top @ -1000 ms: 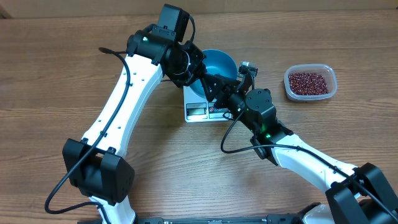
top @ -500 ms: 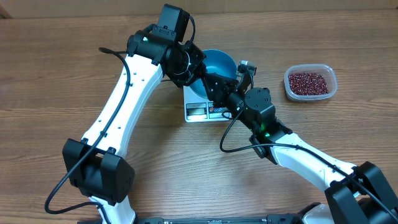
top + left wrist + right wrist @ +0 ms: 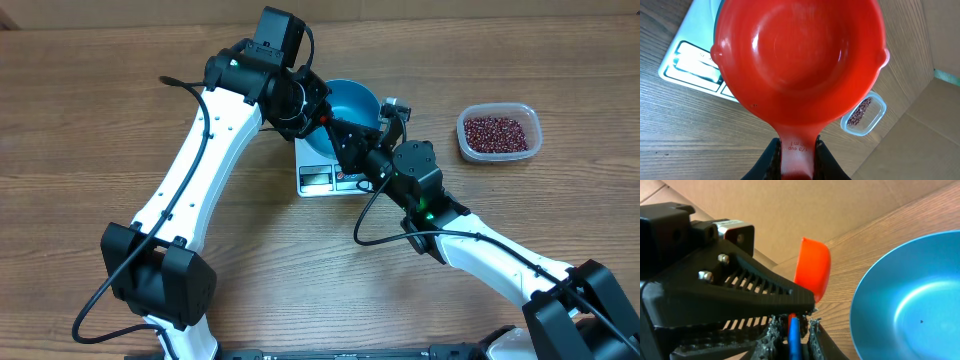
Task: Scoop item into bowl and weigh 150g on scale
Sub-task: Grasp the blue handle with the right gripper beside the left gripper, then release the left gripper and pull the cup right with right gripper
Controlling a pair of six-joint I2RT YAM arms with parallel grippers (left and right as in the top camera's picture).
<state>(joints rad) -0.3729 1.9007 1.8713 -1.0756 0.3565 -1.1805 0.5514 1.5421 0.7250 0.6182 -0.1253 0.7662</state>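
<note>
On the wooden bench [image 3: 90,120] the bowl [image 3: 355,100] sits empty on the scale [image 3: 318,178], and the beans [image 3: 495,132] lie well apart in their tub [image 3: 533,118]. The left claw [image 3: 796,155] clamps an empty red scoop [image 3: 800,50], while the right claw [image 3: 792,327] is closing next to it. By my judgement, all scooping and weighing remain.

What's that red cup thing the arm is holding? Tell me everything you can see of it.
The red scoop is a glossy, plastic-looking measuring cup: round, deep and empty, with a small lip on each side and a flat handle embossed "1/3 cup". The left gripper has its jaws shut on that handle, holding it off the table near the scale and beside the blue bowl.
</note>
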